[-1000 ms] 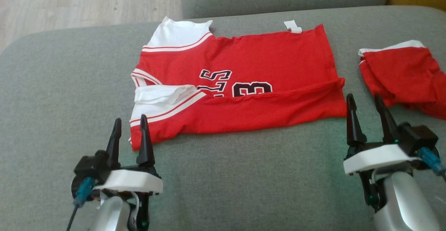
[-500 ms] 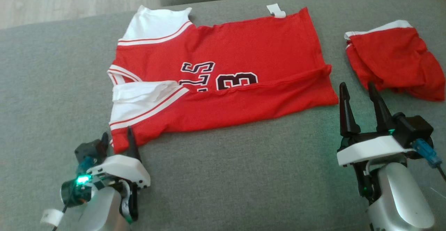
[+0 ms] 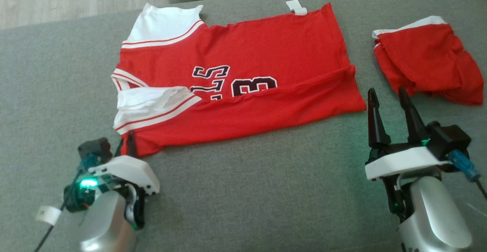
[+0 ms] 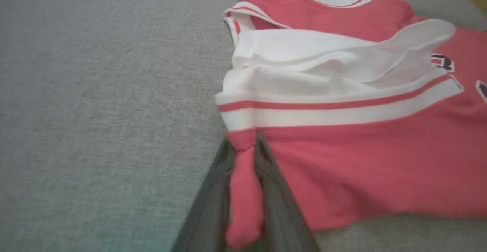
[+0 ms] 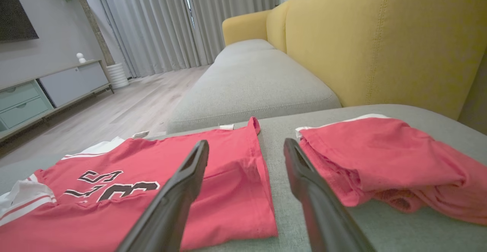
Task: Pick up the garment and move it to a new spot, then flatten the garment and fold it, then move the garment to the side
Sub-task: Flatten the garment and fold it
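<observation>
Jersey [image 3: 243, 73] lies spread mid-seat on the grey sofa seat [image 3: 247, 198], its near edge folded up over the number. We judge it a soft, light, limp knit that will drape and drag, so we take it by the corners, never the middle. Left tool [image 4: 244, 141] grips the corner nearest the seat's front left. Right tool [image 3: 386, 91] is spread and empty toward the seat's right. The left wrist view shows red cloth bunched between the fingers [image 4: 211, 206]. From the head the wrist masks that pinch, but another red garment [image 3: 430, 62] shows at the seat's right end.
</observation>
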`<state>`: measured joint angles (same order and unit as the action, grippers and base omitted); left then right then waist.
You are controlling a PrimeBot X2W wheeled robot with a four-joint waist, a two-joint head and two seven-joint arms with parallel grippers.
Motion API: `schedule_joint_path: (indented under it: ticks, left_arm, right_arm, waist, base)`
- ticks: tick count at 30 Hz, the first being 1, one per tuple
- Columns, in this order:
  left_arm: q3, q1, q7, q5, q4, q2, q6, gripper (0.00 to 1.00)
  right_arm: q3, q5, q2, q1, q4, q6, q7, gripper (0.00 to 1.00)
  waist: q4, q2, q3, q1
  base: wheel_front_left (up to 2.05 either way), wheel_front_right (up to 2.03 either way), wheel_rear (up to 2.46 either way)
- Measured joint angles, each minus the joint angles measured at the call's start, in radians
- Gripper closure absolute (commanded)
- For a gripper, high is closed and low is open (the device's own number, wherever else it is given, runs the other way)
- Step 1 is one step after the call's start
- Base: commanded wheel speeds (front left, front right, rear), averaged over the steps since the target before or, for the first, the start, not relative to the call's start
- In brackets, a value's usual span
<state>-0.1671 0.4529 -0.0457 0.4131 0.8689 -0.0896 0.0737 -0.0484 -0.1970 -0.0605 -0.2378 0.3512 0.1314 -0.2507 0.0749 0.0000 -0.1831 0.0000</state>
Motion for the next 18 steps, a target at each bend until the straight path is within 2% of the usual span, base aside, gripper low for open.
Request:
schedule_joint_path:
  ticks: [4,8,10,18]
  left_arm:
    - [-0.007,-0.007,-0.081,0.009,-0.015,0.009,-0.023,1.0]
    - [-0.033,-0.009,-0.177,0.001,-0.104,0.011,-0.066,1.0]
    - [-0.051,-0.009,-0.192,-0.021,-0.151,0.013,-0.08,1.0]
    - [-0.095,-0.011,-0.203,-0.061,-0.243,0.018,-0.1,1.0]
  right_arm:
    - [0.021,0.018,0.002,-0.013,0.059,0.0,0.041,0.0]
    - [0.081,0.001,0.005,-0.064,0.16,0.0,0.115,0.0]
    - [0.103,-0.044,0.005,-0.097,0.227,0.0,0.149,0.0]
    - [0.148,-0.049,0.006,-0.238,0.497,0.0,0.235,0.0]
  waist:
    - [-0.015,0.0,0.009,0.0001]
    - [-0.036,0.0,0.016,0.0]
    - [-0.049,0.0,0.019,0.0]
    - [-0.093,0.0,0.008,0.0]
  base:
    - [0.0,0.0,0.0]
    - [0.0,0.0,0.0]
    - [0.0,0.0,0.0]
    - [0.0,0.0,0.0]
